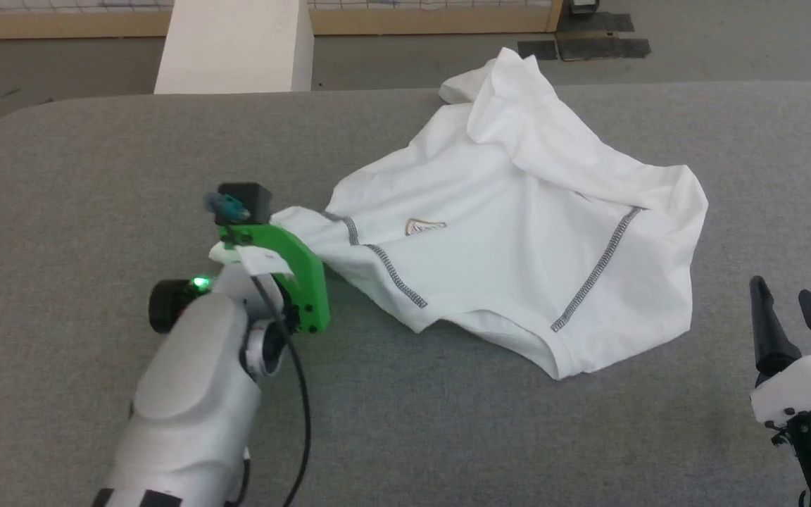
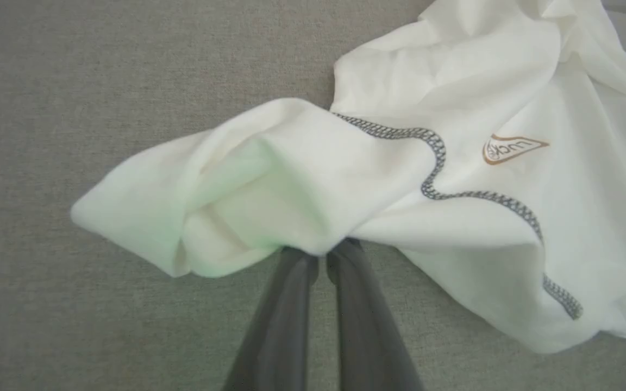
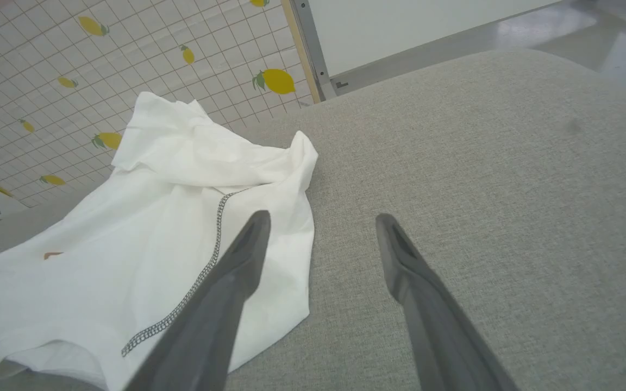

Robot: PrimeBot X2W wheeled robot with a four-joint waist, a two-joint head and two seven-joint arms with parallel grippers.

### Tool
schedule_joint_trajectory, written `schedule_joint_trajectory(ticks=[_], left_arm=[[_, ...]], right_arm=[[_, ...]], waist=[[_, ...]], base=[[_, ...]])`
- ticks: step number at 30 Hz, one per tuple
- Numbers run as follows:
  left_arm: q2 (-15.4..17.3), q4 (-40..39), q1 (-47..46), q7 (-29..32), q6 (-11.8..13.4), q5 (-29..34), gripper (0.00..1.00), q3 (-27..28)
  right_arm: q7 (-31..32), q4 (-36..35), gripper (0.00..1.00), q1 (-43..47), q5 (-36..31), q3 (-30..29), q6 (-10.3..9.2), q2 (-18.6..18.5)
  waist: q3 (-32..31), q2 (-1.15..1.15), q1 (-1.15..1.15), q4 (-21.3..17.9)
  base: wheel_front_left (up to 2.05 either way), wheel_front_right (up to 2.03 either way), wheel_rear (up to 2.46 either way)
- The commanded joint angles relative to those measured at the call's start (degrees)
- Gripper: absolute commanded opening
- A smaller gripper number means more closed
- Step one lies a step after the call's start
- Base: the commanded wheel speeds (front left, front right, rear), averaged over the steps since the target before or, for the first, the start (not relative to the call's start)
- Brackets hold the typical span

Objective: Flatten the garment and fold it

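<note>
The garment (image 1: pixel 504 232) is a crumpled white shirt with grey zigzag seams and a small logo, lying on the grey table (image 1: pixel 82 162) right of centre. In the left wrist view, my left gripper (image 2: pixel 324 255) is shut on the garment's (image 2: pixel 302 179) sleeve end, the fabric bunched just past the two dark fingertips. In the head view the left gripper's fingers are hidden under its green mount (image 1: pixel 286 260) at the garment's left tip. My right gripper (image 1: pixel 789 303) stands open near the table's right front, apart from the cloth. Its wrist view shows the right gripper (image 3: pixel 321 228) beside the garment's (image 3: pixel 171 217) edge.
A white box (image 1: pixel 236 46) stands on the floor behind the table's far edge. Beyond it runs a wooden-framed barrier with a lemon-print grid sheet (image 3: pixel 101 60). The garment's raised far end reaches the table's far edge.
</note>
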Motion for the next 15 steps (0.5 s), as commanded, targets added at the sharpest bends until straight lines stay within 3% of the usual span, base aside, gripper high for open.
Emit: schedule_joint_trajectory(ticks=[1,5,10,15], left_arm=[[1.3,-1.8,0.5,-0.2,0.4,-0.8,0.00,1.1],[5.0,-9.3,4.3,2.7,2.5,-2.1,0.00,3.7],[9.3,-16.8,13.6,11.0,5.3,-2.4,0.00,3.6],[9.4,-20.0,20.4,12.6,7.7,-3.7,0.00,4.3]], right_arm=[[-0.4,0.4,1.00,0.6,0.1,-0.2,-0.08,0.1],[-0.6,1.3,1.00,1.2,-0.1,-0.3,-0.08,0.1],[-1.0,2.2,1.00,1.6,0.3,0.4,-0.08,0.1],[-1.1,2.7,1.00,1.7,0.6,0.9,-0.08,0.1]], waist=[[-0.9,0.52,0.00,1.0],[-2.1,0.52,0.00,2.5],[-2.8,0.52,0.00,3.5],[-2.9,0.52,0.00,4.2]], base=[[0.00,0.00,0.00],[0.00,0.00,0.00],[0.00,0.00,0.00],[0.00,0.00,0.00]])
